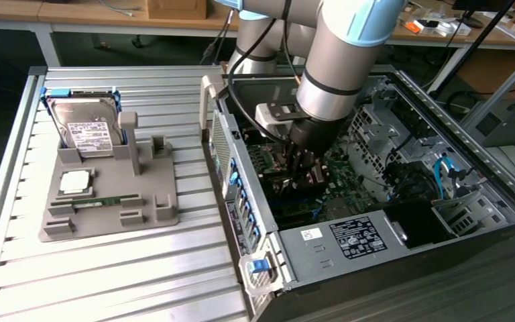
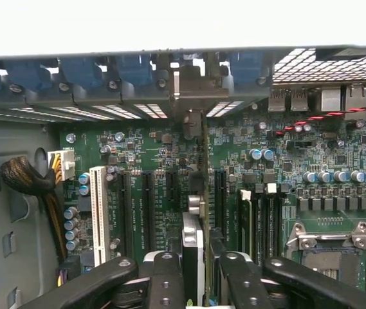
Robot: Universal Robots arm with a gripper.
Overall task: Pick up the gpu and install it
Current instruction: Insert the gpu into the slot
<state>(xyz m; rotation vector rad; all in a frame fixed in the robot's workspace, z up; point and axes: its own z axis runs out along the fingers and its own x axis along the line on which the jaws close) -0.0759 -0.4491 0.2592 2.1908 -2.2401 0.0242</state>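
My gripper reaches down into the open computer case, over the green motherboard. In the wrist view the gpu stands edge-on as a thin dark card, its cooler facing sideways. The gripper is shut on the card, with one black finger on each side. The card's far end reaches the rear slot openings of the case. It stands over the motherboard between two black expansion slots; whether it is seated in a slot I cannot tell.
A grey fixture on the slatted table holds a silver hard drive, a processor chip and a green memory stick. Inside the case are a white slot, a braided cable bundle and the processor socket.
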